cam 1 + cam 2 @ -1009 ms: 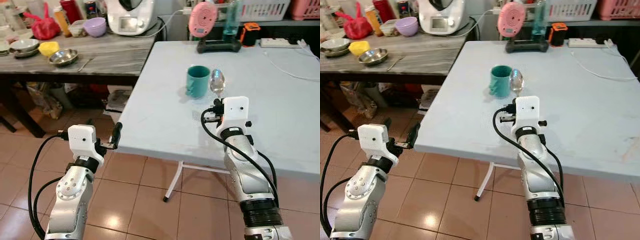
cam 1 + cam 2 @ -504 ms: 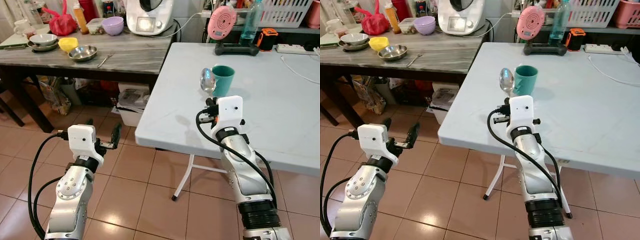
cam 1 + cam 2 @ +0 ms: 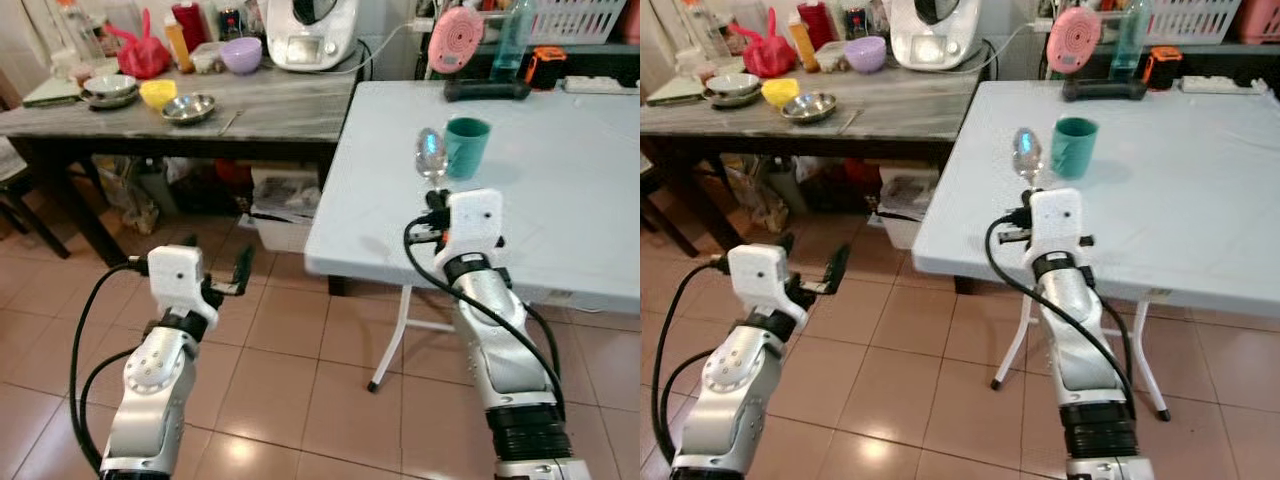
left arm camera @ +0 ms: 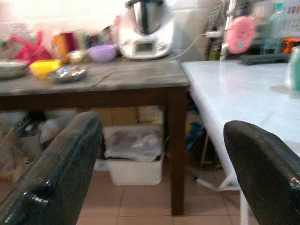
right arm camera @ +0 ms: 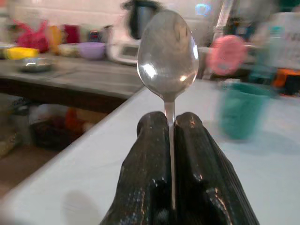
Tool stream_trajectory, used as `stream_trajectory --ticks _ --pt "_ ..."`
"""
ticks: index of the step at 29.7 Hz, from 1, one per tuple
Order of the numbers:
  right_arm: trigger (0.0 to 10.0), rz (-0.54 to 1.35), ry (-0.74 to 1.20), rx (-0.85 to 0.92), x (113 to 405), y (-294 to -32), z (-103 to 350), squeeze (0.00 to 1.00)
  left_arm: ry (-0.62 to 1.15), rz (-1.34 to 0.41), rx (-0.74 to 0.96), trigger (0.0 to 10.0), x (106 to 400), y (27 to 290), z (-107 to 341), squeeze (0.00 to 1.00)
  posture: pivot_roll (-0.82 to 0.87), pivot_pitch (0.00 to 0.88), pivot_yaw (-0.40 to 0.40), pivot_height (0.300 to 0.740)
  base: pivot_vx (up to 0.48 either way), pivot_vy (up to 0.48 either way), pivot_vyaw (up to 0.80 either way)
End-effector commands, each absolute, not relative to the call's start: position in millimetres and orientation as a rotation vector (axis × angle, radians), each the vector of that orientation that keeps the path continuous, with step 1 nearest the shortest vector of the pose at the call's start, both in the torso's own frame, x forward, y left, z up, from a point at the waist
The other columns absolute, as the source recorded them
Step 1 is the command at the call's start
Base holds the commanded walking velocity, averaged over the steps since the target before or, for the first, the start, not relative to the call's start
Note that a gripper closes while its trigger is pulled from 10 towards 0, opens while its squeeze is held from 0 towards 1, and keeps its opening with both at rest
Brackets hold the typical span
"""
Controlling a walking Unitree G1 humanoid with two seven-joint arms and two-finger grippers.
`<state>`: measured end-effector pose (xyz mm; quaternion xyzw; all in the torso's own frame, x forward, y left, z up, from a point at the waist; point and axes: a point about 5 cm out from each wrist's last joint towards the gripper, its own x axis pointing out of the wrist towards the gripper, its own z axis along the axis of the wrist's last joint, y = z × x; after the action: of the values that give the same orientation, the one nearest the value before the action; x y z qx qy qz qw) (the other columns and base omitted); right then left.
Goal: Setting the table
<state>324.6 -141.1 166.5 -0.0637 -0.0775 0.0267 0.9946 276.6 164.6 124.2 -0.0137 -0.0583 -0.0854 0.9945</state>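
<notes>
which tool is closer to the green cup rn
Right. The right tool, shut on the spoon, is at the white table's near edge just short of the green cup. The left tool hangs open over the floor, well off to the left.

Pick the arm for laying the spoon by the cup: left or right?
Right. Its end effector is shut on the spoon, over the white table near the green cup. The left end effector is open, high over the floor.
</notes>
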Motion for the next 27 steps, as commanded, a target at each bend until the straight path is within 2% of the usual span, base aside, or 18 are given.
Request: stream_trajectory --ticks 1,10,21,27 --pt "10.0 0.087 -0.188 -0.122 325.0 -130.3 172.9 0.00 -0.111 -0.143 -0.006 10.0 275.7 173.0 123.6 0.00 -0.11 0.037 0.103 0.740 0.000 0.480 0.00" --pt "10.0 0.072 -0.185 -0.121 325.9 -132.8 172.9 0.00 -0.138 -0.145 -0.009 10.0 275.1 169.2 126.2 0.00 -0.10 0.039 0.102 0.740 0.000 0.045 0.00" --pt "10.0 0.072 -0.182 -0.119 326.9 -132.5 172.2 0.00 -0.150 -0.163 -0.018 10.0 274.6 162.8 127.3 0.00 -0.10 0.036 0.100 0.740 0.000 0.000 -0.69" --pt "10.0 0.072 -0.186 -0.124 326.5 -131.5 172.3 0.00 -0.156 -0.163 -0.008 10.0 274.2 165.0 128.0 0.00 -0.10 0.037 0.104 0.740 0.087 0.000 -0.08"
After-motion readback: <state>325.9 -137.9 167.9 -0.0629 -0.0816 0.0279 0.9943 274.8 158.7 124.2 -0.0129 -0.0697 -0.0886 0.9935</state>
